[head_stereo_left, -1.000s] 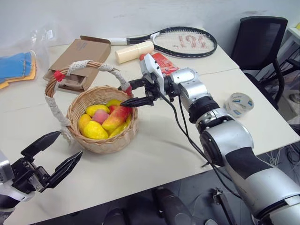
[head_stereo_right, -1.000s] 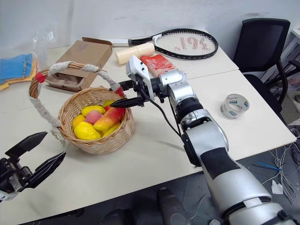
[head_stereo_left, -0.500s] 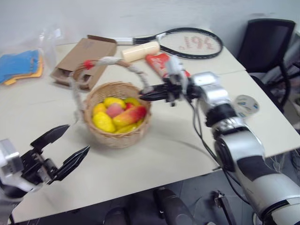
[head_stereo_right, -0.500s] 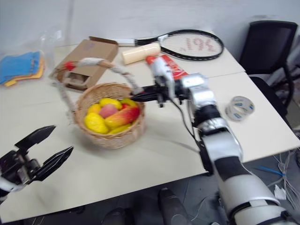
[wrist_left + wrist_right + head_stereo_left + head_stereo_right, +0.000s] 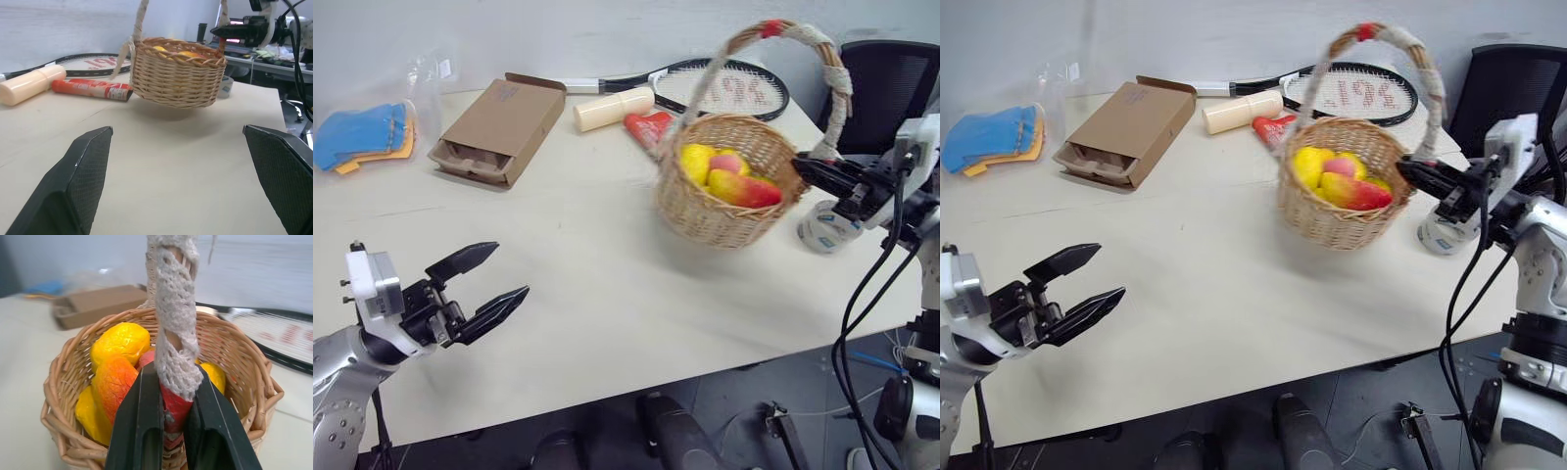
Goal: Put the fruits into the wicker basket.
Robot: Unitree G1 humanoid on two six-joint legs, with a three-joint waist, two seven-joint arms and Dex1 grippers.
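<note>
Wicker basket (image 5: 720,186) in right hand (image 5: 811,170)

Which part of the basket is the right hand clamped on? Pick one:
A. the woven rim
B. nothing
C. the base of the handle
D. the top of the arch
C: the right hand is shut on the red end of the basket handle, just above the rim.

Round tan wicker basket (image 5: 722,201) tilted and lifted clear of the table (image 5: 587,274), hanging by the red lower end of its cloth-wrapped arched handle (image 5: 803,44) clamped in the right gripper (image 5: 808,168). Fruits (image 5: 724,176) piled inside: yellow ones, a pink peach (image 5: 728,163), a red-and-yellow mango (image 5: 744,189).
</note>
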